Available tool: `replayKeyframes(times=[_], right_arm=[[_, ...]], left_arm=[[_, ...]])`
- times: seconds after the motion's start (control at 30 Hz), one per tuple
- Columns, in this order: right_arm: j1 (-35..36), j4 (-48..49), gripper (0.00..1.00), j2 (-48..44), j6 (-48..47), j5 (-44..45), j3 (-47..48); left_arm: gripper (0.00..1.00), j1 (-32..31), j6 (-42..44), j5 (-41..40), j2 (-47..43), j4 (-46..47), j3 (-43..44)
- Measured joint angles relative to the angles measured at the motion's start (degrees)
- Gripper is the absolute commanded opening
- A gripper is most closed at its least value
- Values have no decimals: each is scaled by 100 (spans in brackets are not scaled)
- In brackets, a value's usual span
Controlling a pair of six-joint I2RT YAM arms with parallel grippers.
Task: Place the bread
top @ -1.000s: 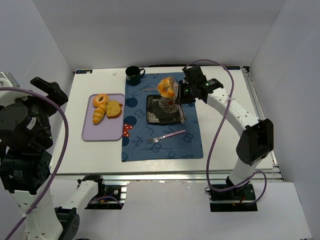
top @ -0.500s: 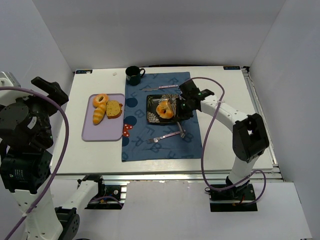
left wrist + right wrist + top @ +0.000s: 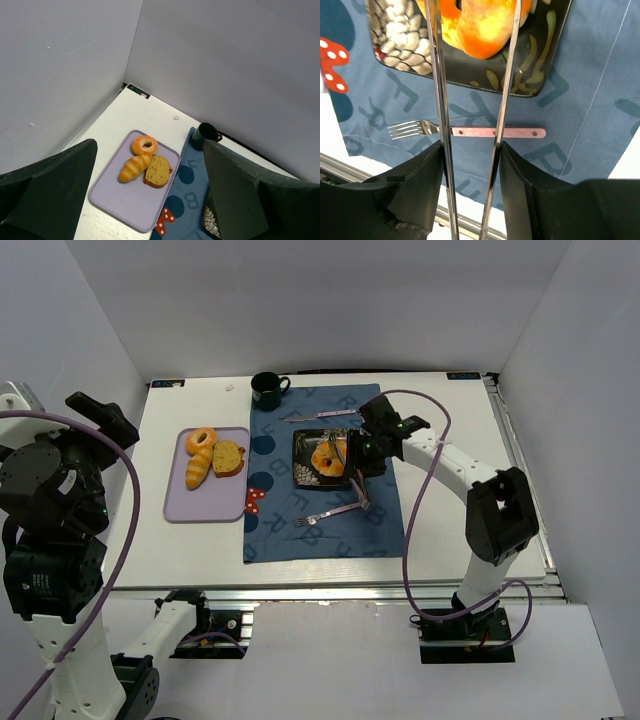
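The bread [image 3: 328, 458], a golden curled bun with orange-brown glaze, lies on the black patterned plate [image 3: 307, 477] on the blue mat. My right gripper [image 3: 366, 448] is half open around a pair of metal tongs [image 3: 438, 75]. The two tong arms reach along either side of the bread [image 3: 476, 24] over the plate [image 3: 540, 55]. I cannot tell whether the tong tips still press it. My right gripper [image 3: 471, 150] hangs over the plate's right edge. My left gripper [image 3: 150, 200] is open and empty, high above the table's left side.
A lilac tray [image 3: 185, 502] on the left holds a small orange ring bun [image 3: 201, 438], a long yellow roll [image 3: 198, 469] and a bread slice [image 3: 229, 456]. A dark mug [image 3: 266, 390] and a knife [image 3: 318, 415] lie at the mat's far edge. A fork [image 3: 470, 132] lies under my right gripper.
My right gripper came down with the tongs from above the plate's far edge and brought the bread onto the plate. In the last half second it moved a little and was opening. The left arm stayed still.
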Motion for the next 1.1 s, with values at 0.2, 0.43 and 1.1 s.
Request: replayKeyframes(times=[0.2, 0.43, 1.1], right_arm=[[-2, -160, 55, -295, 7, 175, 223], [0, -393, 60, -960, 122, 601, 507], [-2457, -229, 60, -2111, -625, 1652, -2452]], left_arm=[[98, 0, -4, 2, -4, 61, -55], [98, 0, -22, 24, -2, 85, -214], [98, 0, 2, 181, -66, 205, -343]])
